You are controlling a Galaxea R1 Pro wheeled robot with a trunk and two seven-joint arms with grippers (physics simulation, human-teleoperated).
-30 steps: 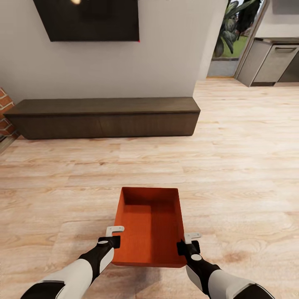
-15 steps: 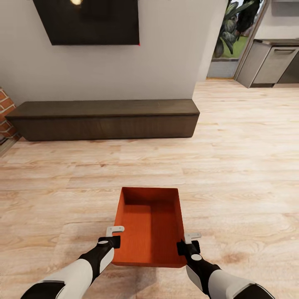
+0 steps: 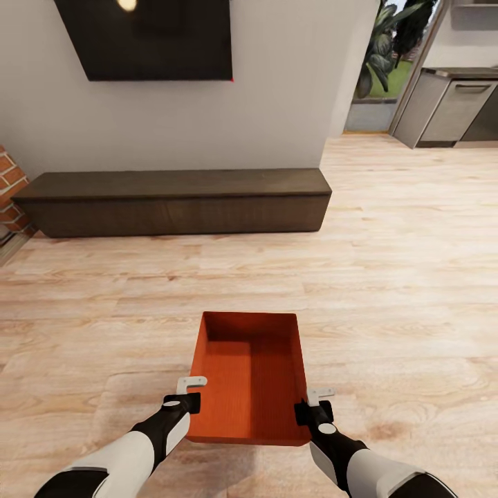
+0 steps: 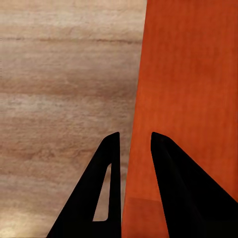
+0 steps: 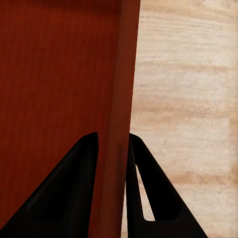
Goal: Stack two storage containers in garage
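I hold one orange-red storage container (image 3: 250, 377) low in front of me, over the living room's light wood-plank floor (image 3: 387, 277). My left gripper (image 3: 188, 394) is shut on its left wall near the close corner. The left wrist view has that wall (image 4: 193, 74) clamped between the dark fingers of the gripper (image 4: 135, 135). My right gripper (image 3: 315, 404) is shut on the right wall, and the right wrist view shows the rim (image 5: 54, 74) pinched in the gripper (image 5: 113, 135). The bin is empty. The second container is out of view.
A long dark low bench (image 3: 173, 200) runs along the off-white wall ahead, under a black TV (image 3: 149, 38). Brickwork (image 3: 10, 194) stands at the far left. To the right, the floor leads past a glazed opening with plants (image 3: 387, 62) to grey kitchen cabinets (image 3: 449, 104).
The whole view has shifted a little: bench and TV sit slightly lower in the picture. The container and both grippers keep the same hold and place relative to me.
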